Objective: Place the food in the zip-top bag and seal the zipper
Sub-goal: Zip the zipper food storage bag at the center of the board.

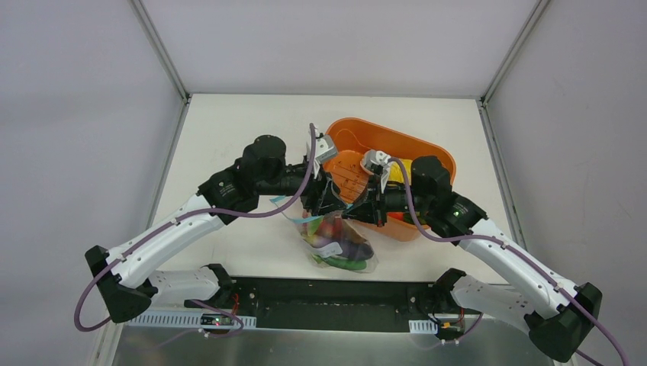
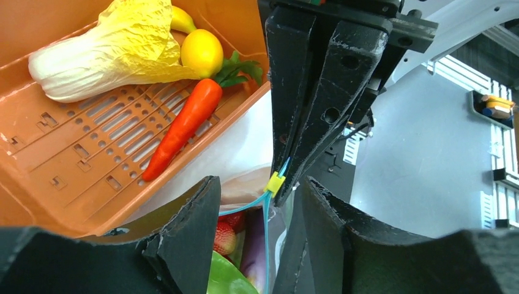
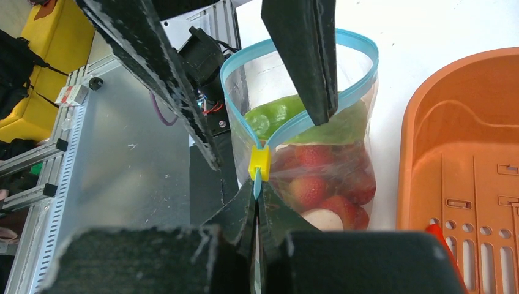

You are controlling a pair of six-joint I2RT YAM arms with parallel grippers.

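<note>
The clear zip-top bag [image 1: 339, 245] hangs between both grippers, holding food: strawberries [image 3: 318, 177], a green pepper [image 3: 275, 116] and a purple eggplant [image 1: 355, 245]. Its blue zipper [image 3: 235, 116] gapes in a loop, with a yellow slider [image 3: 259, 162] at one end. My right gripper [image 3: 257, 201] is shut on the zipper's end, just behind the slider [image 2: 275, 182]. My left gripper [image 2: 260, 190] is open and straddles one lip of the mouth. One of its fingers [image 3: 306, 61] seems inside the loop, the other outside.
The orange tub [image 1: 427, 149] stands behind and to the right of the bag. It holds a cabbage [image 2: 104, 55], a lemon [image 2: 202, 52] and a carrot [image 2: 183, 125]. The metal base rail [image 1: 320, 305] lies just below the bag.
</note>
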